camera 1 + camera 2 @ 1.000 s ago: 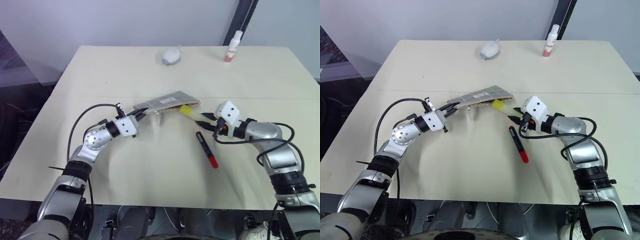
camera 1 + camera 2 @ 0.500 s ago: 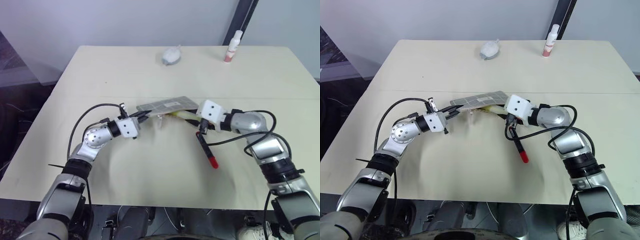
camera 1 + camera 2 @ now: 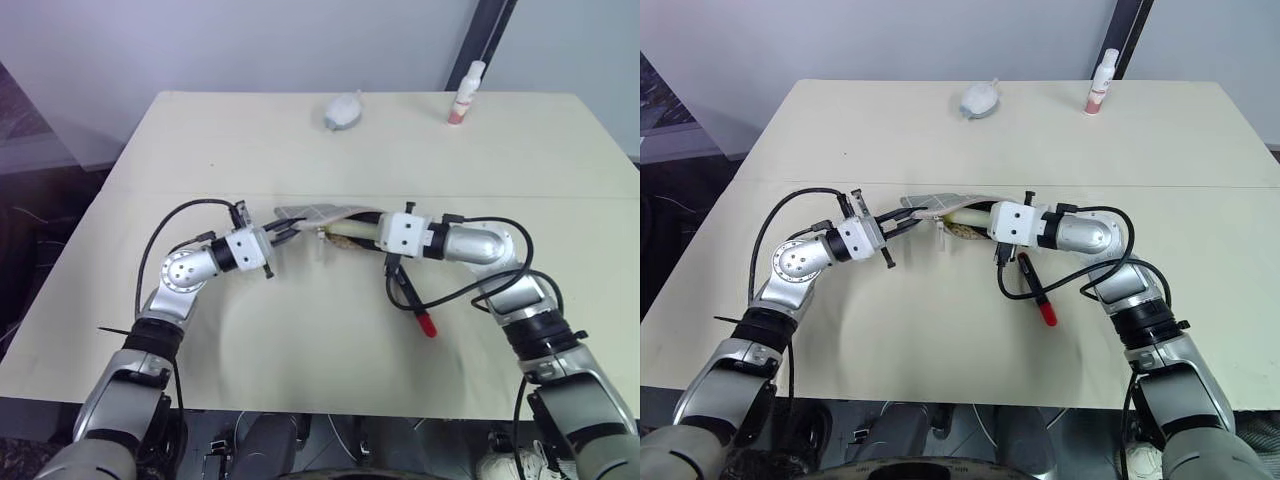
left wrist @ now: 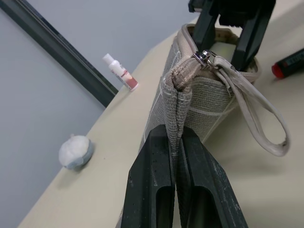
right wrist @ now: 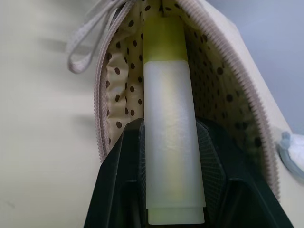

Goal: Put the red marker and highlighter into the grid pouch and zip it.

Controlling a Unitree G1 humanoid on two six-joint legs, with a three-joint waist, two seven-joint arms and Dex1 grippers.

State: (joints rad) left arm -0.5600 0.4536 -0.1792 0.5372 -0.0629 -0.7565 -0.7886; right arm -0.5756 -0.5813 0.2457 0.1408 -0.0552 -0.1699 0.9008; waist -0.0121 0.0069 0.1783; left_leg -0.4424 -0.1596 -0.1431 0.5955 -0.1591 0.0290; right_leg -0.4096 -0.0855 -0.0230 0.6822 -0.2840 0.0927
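Table (image 3: 300, 150), broad cream-coloured top, carries everything. Grey fabric grid pouch (image 3: 315, 212) w/ white grid lines sits mid-table, lifted at one end, mouth gaping toward the right arm; spotted lining shows inside, pale loop strap (image 4: 266, 118) dangling off the zipper pull.

Left gripper (image 4: 178, 156) is pinched tight on the pouch's closed end, both black fingers pressed flat against the fabric seam, holding it up off the table.

Right gripper (image 5: 166, 142) reaches in from the other side, jaws partway apart & clamped round the stubby pale-yellow translucent highlighter (image 5: 168, 118). Highlighter's front end is already inside the pouch mouth, back end between the fingers.

Slim red marker (image 3: 412, 300), black barrel w/ red cap end, lies flat on the table just below the right wrist, near the pouch but outside it, untouched.

Far edge: small grey-white rounded lump (image 3: 343, 110) left of centre, white-and-pink bottle (image 3: 465, 95) upright to the right, well apart from the action.
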